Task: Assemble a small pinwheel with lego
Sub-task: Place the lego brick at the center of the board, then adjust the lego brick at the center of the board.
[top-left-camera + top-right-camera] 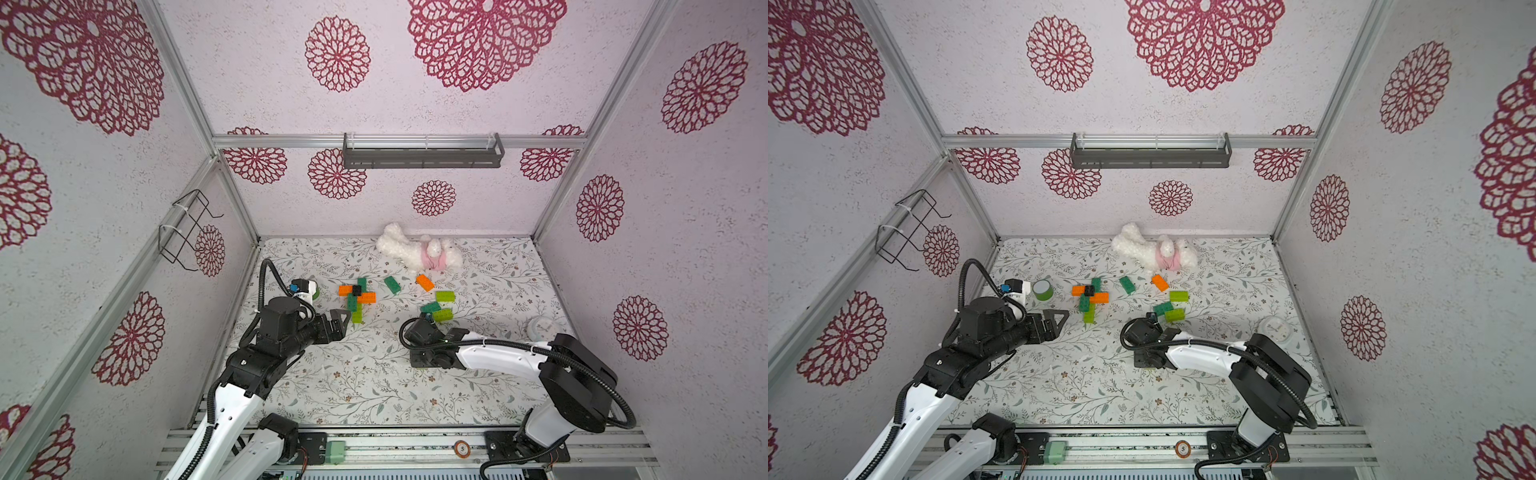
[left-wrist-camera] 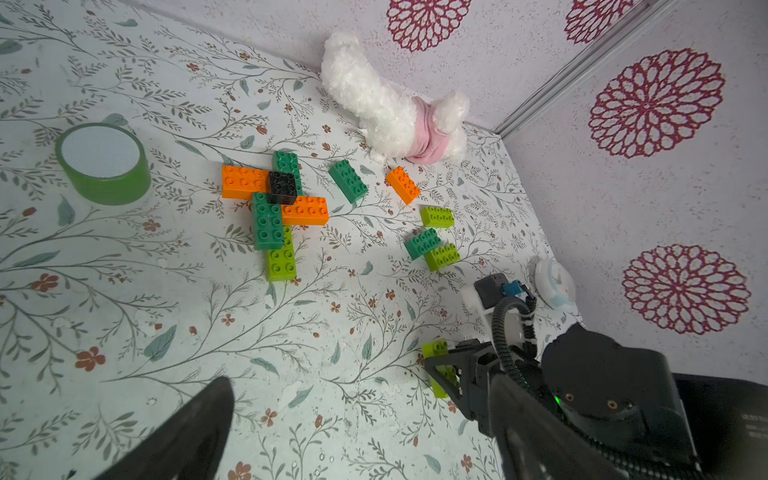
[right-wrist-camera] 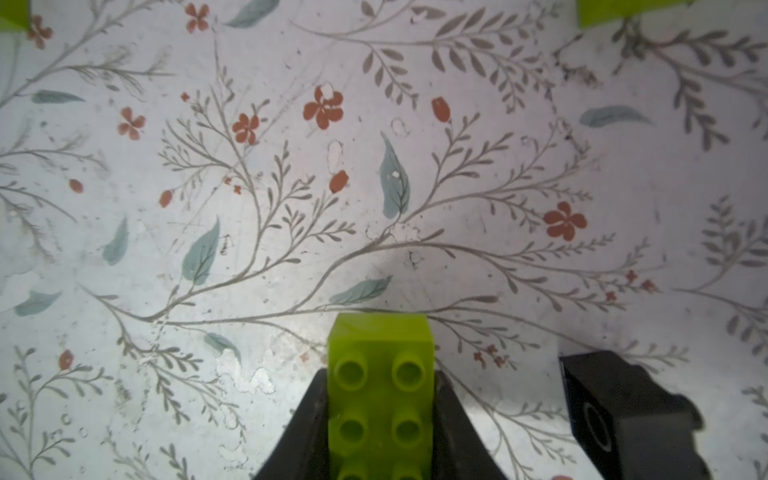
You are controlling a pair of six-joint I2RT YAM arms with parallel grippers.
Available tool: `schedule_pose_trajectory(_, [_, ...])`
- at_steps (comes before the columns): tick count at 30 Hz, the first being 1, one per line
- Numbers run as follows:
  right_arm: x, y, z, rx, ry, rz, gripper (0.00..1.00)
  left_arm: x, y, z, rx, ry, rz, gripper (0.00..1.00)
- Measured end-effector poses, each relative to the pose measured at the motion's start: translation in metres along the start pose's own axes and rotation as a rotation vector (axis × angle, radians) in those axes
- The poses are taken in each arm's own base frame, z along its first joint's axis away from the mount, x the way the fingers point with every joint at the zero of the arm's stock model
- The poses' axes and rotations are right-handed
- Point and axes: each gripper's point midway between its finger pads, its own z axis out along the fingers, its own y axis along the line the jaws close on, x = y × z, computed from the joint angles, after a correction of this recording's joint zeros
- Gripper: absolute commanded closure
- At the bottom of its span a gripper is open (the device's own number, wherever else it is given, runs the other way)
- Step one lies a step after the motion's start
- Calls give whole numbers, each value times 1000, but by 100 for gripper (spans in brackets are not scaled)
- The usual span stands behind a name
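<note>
Lime two-wide studded brick [image 3: 380, 374] pinched snug in my right gripper [image 3: 381, 399]; my left gripper [image 1: 338, 322] wide open, empty.

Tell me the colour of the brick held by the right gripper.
The brick is lime green, clearest in the right wrist view.

right gripper [image 3: 381, 376] pinches lime green brick [image 3: 380, 399] on both sides, studs facing camera; black square brick [image 3: 623, 411] lies on floral tabletop [image 3: 291, 208] near it, not touching
</note>
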Motion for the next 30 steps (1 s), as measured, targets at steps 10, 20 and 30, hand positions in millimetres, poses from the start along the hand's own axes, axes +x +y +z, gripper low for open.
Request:
schedule_pose_trajectory(10, [10,7,10,25,2,3,51,1,-6,-11,33,-21,-4,3])
schedule_pose_trajectory(20, [-3,15,1,-2,1,-30,32,3,-5,-16,37,-29,-7,3])
schedule_pose_trajectory(30, [-138,-44,-28,-16,-146,22,23,0,-27,-20,142,-54,10,3])
